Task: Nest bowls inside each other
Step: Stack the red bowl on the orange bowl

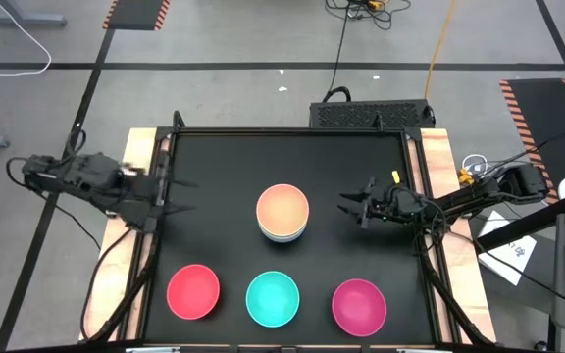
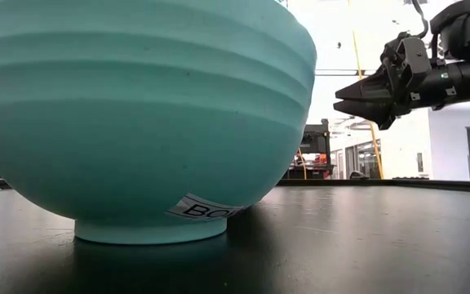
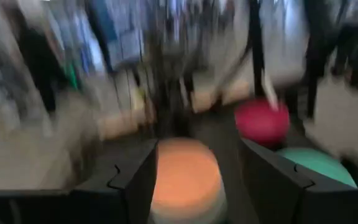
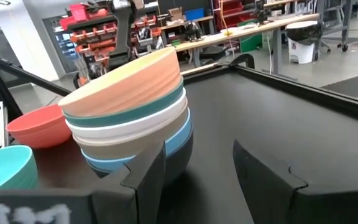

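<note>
1. At table centre, nested stack (image 1: 282, 214), peach-orange bowl on top; red-pink bowl (image 1: 193, 291), turquoise bowl (image 1: 273, 299) and magenta bowl (image 1: 359, 305) sit apart along the near edge.
2. Right gripper (image 1: 346, 207) beside stack, jaws open, empty; left gripper (image 1: 177, 194) open at left edge.
3. Judgement: pinch one loose bowl's rim, lift level, lower centred.

turquoise bowl (image 2: 137, 114) | white label (image 2: 206, 210) | reads "BO", rest hidden

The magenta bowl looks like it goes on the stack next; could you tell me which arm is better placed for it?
Probably the right: its open gripper hangs over the mat above the magenta bowl, on its side; the left gripper sits at the left edge.
</note>
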Controlling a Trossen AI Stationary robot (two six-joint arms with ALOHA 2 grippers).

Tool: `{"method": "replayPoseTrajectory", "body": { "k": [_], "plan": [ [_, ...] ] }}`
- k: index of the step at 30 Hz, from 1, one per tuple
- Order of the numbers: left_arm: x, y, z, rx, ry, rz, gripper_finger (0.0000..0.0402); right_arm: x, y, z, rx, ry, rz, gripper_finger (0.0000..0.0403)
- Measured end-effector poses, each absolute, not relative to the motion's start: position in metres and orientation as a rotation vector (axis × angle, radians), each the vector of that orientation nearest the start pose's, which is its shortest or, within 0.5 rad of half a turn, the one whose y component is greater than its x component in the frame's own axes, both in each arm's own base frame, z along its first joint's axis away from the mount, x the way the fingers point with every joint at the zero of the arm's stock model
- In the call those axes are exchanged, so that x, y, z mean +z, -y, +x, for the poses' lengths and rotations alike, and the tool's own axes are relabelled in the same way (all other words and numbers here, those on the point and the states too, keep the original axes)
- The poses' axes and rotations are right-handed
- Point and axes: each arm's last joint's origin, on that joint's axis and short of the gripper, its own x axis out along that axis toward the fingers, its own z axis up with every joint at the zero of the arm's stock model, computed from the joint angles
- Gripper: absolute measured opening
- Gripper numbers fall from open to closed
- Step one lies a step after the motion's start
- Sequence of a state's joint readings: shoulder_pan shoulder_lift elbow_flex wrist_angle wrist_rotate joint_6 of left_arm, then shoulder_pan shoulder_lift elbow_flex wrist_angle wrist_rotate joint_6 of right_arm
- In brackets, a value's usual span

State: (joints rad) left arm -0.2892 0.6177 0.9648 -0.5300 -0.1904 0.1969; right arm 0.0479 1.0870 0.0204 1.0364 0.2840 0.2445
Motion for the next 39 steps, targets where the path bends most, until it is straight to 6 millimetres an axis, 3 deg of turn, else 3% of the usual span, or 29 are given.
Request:
{"method": "replayPoseTrajectory", "body": {
  "k": [4, 9, 14, 18, 27, 39],
  "plan": [
    [0.376, 0.032, 0.126, -0.085, -0.491, 0.055, 0.0225, 0.147, 0.0, 0.164, -0.241, -0.021, 0.236, 0.0183],
    [0.361, 0.044, 0.141, -0.143, -0.715, -0.079, 0.0225, 0.146, 0.0, 0.164, -0.241, -0.026, 0.232, 0.0183],
    [0.335, 0.048, 0.142, -0.074, -0.948, -0.207, 0.0225, 0.146, 0.0, 0.164, -0.24, -0.025, 0.235, 0.0183],
    [0.308, 0.06, 0.141, -0.16, -1.108, -0.341, 0.0225, 0.146, 0.0, 0.164, -0.24, -0.026, 0.235, 0.0183],
    [0.279, 0.093, 0.154, -0.483, -1.04, -0.447, 0.0225, 0.147, 0.0, 0.164, -0.214, -0.021, 0.237, 0.0183],
    [0.275, 0.096, 0.153, -0.44, -1.032, -0.433, 0.0225, 0.147, -0.006, 0.164, -0.178, -0.02, 0.246, 0.0183]
  ]
}}
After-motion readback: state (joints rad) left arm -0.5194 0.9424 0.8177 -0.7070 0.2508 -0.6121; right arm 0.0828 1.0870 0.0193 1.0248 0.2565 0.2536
